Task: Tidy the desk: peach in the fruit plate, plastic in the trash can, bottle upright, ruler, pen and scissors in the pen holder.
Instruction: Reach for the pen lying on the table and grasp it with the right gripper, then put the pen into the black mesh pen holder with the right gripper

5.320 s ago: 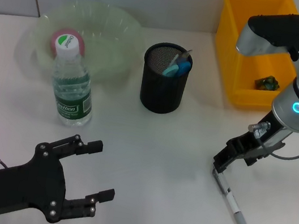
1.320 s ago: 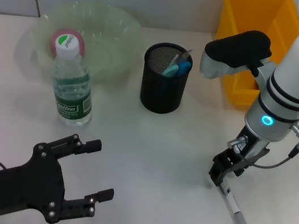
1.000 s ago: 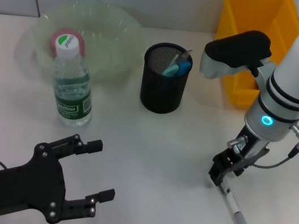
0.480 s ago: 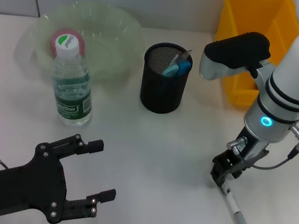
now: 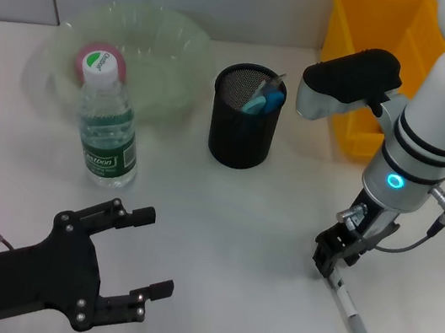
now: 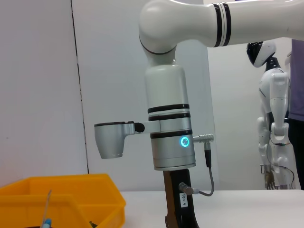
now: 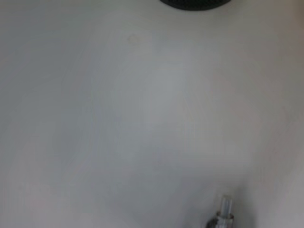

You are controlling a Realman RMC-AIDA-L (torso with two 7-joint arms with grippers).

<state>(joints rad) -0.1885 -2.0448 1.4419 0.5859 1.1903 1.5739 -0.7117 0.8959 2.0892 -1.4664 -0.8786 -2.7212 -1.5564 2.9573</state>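
The right gripper is down at the upper end of the pen lying on the table; the left gripper hangs spread, idle.

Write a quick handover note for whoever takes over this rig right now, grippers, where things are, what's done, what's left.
Right gripper: down at the upper end of the pen, which lies on the table; whether it grips cannot be seen.
Left gripper: open, idle near the front edge, holding nothing.
Bottle: upright, in front of the fruit plate.
Peach: in the fruit plate.
Pen holder: already holds items with blue handles.
Yellow bin: a small item inside.
Left to do: pen into the pen holder.
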